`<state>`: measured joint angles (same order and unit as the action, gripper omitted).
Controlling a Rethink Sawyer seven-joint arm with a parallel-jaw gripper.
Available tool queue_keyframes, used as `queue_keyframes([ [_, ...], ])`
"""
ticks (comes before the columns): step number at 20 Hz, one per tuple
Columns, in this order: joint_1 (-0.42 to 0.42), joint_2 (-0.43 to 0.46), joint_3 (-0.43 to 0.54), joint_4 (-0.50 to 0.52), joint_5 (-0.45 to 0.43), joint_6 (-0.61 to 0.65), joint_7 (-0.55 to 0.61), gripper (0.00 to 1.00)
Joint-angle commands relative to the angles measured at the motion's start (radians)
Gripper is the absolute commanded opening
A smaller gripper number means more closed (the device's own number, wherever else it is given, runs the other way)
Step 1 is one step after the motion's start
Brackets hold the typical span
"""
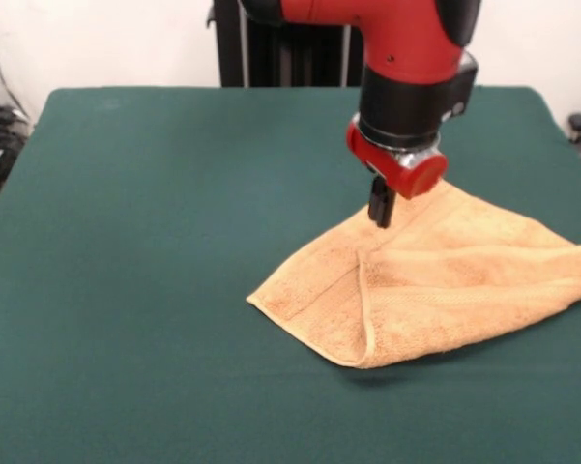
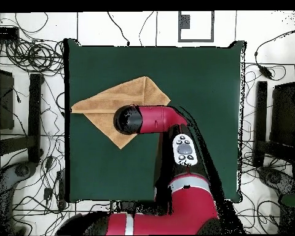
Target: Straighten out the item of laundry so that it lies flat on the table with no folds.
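At about three o'clock in your front view, the towel [image 1: 445,290] lies on the green table [image 1: 155,251], well over toward the right side, with its right-hand tip running out past the picture's edge. It is not flat: one layer is doubled over another, and a hemmed edge runs from near the middle of the cloth down to the rounded corner at six o'clock of the towel. A woven band shows along the left flap, which ends in a point at nine o'clock of the cloth.

Your gripper [image 1: 380,215] comes down from the red arm [image 1: 406,39] over the towel's far edge, at roughly twelve o'clock of the cloth. Its dark tips hover a little above the fabric just beside the top of the fold line. You cannot tell from here whether the fingers are spread or pinched together; they show only as one dark stub under the red wrist.

In the overhead view the towel [image 2: 113,98] sits at about ten o'clock on the table [image 2: 199,80], reaching its left edge, shaped like an uneven kite with points at nine, one and six o'clock. The arm's black end cap covers the gripper and the lower middle of the towel there. Cables lie on the floor around the table.
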<state>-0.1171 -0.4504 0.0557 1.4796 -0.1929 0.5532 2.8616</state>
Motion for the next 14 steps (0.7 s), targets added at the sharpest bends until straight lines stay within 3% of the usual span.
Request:
queue_keyframes([
  [1, -0.001, -0.029, 0.079, 0.097, 0.041, 0.07, -0.022, 0.0],
  [14, 0.024, 0.044, 0.046, 0.032, 0.036, 0.034, 0.03, 0.0],
])
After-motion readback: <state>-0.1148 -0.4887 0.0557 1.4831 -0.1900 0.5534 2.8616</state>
